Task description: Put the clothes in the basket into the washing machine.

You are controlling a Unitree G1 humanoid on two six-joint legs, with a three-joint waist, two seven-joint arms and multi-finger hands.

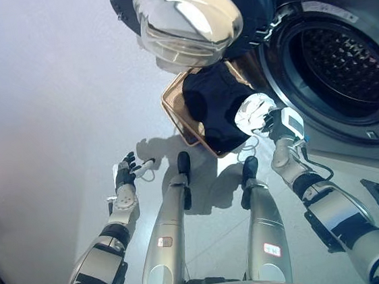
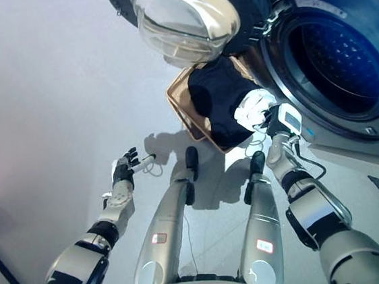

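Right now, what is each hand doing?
Left hand: open, fingers spread, holding nothing, out over the floor.
Right hand: closed on the white cloth at the basket.

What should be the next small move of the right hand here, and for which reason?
Probably lift the white cloth and carry it right, toward the open drum. The right hand is at that cloth on the dark clothes in the basket, seemingly gripping it, and the washer door stands open. The left hand hangs open over the floor.
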